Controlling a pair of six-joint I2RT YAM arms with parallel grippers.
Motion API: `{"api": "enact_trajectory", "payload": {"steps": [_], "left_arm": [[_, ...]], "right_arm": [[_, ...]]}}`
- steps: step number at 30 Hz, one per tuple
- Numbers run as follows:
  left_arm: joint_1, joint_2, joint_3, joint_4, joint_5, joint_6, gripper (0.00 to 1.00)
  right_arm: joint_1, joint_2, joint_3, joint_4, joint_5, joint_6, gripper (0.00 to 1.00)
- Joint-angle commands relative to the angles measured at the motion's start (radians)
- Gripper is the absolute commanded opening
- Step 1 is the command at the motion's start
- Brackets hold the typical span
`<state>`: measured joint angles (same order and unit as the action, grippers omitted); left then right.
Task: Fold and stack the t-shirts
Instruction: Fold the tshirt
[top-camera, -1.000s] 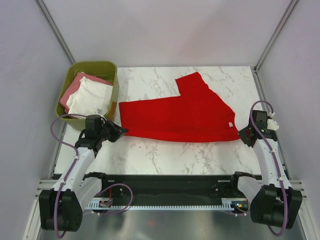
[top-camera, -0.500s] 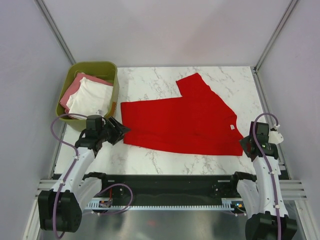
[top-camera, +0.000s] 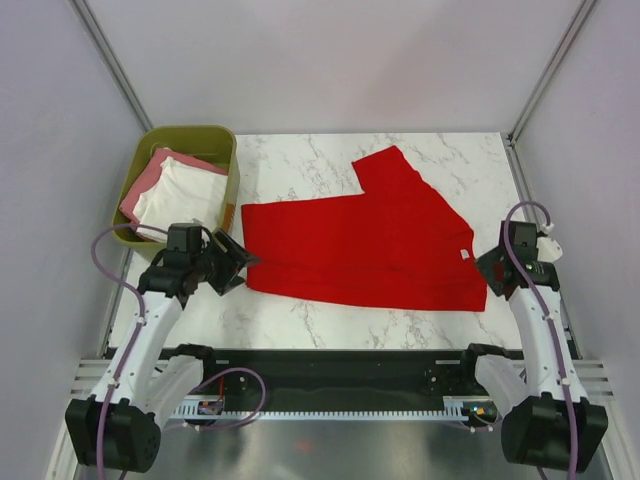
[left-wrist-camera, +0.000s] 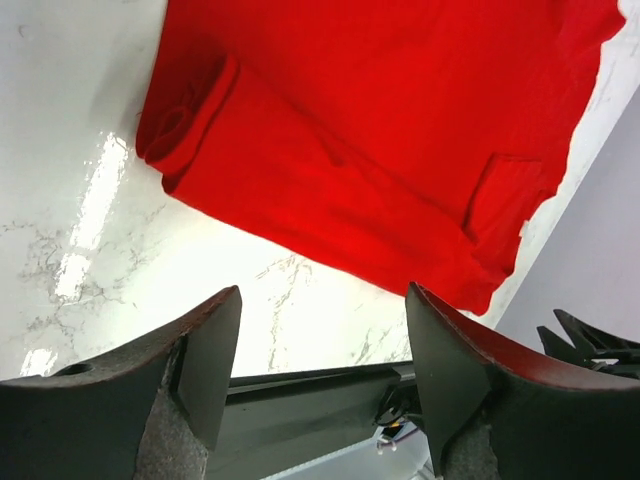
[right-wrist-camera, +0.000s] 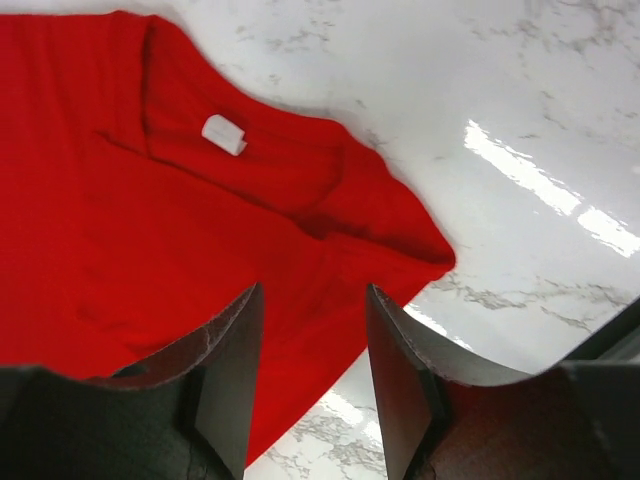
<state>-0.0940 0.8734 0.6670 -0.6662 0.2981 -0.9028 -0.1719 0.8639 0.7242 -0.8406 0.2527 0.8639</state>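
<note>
Cotton, bright red, spread across the middle of the white marble counter: that is the plain red t-shirt, lying flat with its long side running from 9 o'clock to 3 o'clock and one sleeve poking out toward 12 o'clock. Its small white neck label shows near the 3 o'clock end. At the 9 o'clock end the near corner of the cloth curls into a little roll.

The left fingers sit just off that 9 o'clock edge, spread wide with nothing between them, only bare marble below. The right fingers hang just beside the shirt's 4 o'clock corner, parted by a moderate gap and gripping nothing; red cloth lies under them.

Up at the counter's 10 o'clock corner stands an olive-green plastic bin holding a white t-shirt on top of a pink t-shirt.
</note>
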Motion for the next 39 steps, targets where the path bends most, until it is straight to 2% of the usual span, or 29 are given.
{"api": "enact_trajectory", "payload": {"steps": [1,4,7,11,14,18,21,26,33,37,39], "left_arm": [[-0.006,-0.007,0.106,-0.053,-0.052,-0.028,0.75],[-0.003,0.068,0.146,-0.055,-0.111,-0.004,0.75],[-0.001,0.22,0.171,-0.043,-0.157,0.04,0.73],[0.049,0.415,0.184,0.075,-0.229,0.11,0.7],[0.12,0.547,0.279,0.169,-0.215,0.171,0.68],[0.128,0.664,0.533,0.182,-0.153,0.238,0.68],[0.117,0.656,0.603,0.18,-0.1,0.243,0.72],[0.106,0.552,0.615,0.091,-0.077,0.232,0.78],[-0.007,0.363,0.595,-0.057,-0.077,0.229,0.82],[-0.101,0.263,0.54,-0.13,-0.114,0.16,0.81],[-0.145,0.201,0.455,-0.138,-0.119,0.105,0.8]], "right_arm": [[0.057,0.081,0.09,0.081,-0.021,-0.034,0.52],[0.152,0.176,0.148,0.113,0.008,-0.02,0.51],[0.248,0.256,0.213,0.135,0.042,0.0,0.51],[0.308,0.328,0.27,0.155,0.054,0.007,0.51],[0.319,0.356,0.311,0.156,0.057,-0.011,0.51],[0.324,0.374,0.34,0.163,0.059,-0.052,0.51],[0.324,0.388,0.346,0.193,0.042,-0.094,0.52],[0.328,0.478,0.374,0.236,-0.009,-0.14,0.5],[0.377,0.592,0.437,0.248,-0.036,-0.163,0.5],[0.425,0.543,0.374,0.248,-0.069,-0.125,0.51],[0.451,0.523,0.333,0.255,-0.09,-0.109,0.51]]}}
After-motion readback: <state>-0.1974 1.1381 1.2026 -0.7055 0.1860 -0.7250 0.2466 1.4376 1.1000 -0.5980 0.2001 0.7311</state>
